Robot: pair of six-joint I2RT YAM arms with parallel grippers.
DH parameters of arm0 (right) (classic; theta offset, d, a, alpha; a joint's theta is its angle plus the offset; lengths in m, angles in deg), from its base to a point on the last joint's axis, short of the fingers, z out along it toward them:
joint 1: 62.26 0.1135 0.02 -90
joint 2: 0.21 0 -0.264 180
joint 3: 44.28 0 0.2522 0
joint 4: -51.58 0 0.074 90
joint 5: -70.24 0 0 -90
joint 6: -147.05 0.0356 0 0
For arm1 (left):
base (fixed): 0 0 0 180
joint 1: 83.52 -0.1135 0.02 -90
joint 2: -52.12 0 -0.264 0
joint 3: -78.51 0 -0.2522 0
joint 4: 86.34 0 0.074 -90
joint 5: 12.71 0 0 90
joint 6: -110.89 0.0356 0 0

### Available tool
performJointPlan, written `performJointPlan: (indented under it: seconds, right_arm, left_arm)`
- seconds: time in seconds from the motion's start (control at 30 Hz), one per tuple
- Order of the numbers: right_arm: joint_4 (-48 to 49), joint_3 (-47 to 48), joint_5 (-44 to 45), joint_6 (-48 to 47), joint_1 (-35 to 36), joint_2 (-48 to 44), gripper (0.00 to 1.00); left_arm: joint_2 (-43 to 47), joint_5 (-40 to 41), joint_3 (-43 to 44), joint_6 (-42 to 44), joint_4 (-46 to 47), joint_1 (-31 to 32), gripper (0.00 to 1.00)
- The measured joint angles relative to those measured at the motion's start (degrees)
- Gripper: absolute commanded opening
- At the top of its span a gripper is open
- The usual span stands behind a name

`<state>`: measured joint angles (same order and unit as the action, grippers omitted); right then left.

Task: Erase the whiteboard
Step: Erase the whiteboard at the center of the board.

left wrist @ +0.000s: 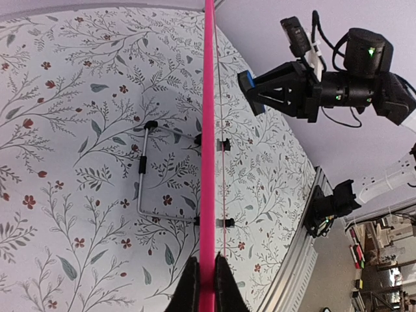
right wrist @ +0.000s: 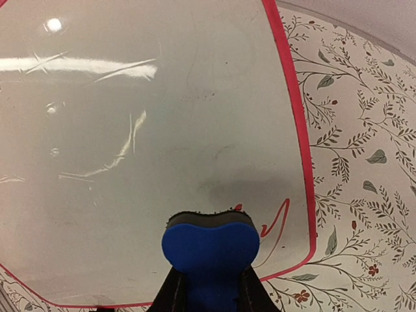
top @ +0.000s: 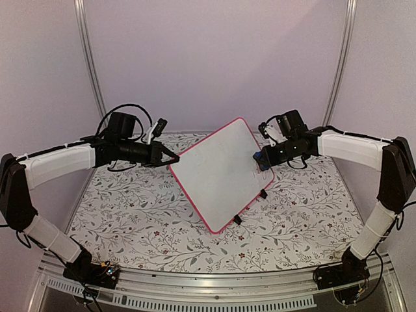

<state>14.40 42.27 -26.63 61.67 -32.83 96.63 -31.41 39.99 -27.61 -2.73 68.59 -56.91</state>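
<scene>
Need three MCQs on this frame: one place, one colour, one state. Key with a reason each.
1. Where on the whiteboard is the leftover red scribble?
A) centre
B) far top edge
C) by the corner next to the eraser

2. Eraser colour?
A) blue
B) green
C) yellow

3. The left end effector is:
A) open, holding nothing
B) shut on the whiteboard's pink frame
C) holding the eraser

Key:
1 C, the right wrist view shows it beside the eraser.
2 A, its block is plainly blue.
3 B, it pinches the frame edge-on.

The whiteboard point(right wrist: 162, 149) looks glossy, the eraser point(right wrist: 211, 246) matt.
</scene>
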Motion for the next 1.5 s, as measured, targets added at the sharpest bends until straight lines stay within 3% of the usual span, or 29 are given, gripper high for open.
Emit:
performJointPlan:
  seconds: [0.53,0.97,1.5]
  right_arm:
    - [4.2,-2.6,-5.4,-0.4,-0.2,4.3,0.0]
    - [11.2,-11.6,-7.0,1.9,-0.4,2.6,0.0]
    - [6.7,-13.4,-6.9,2.0,-0.4,2.2,0.0]
  left_arm:
    - [0.3,0.2,0.0,-0.1,-0.2,0.0,0.0]
    - [0.3,0.3,0.0,-0.7,-0.2,0.0,0.0]
    - [0.3,0.2,0.0,-0.6,-0.1,0.0,0.0]
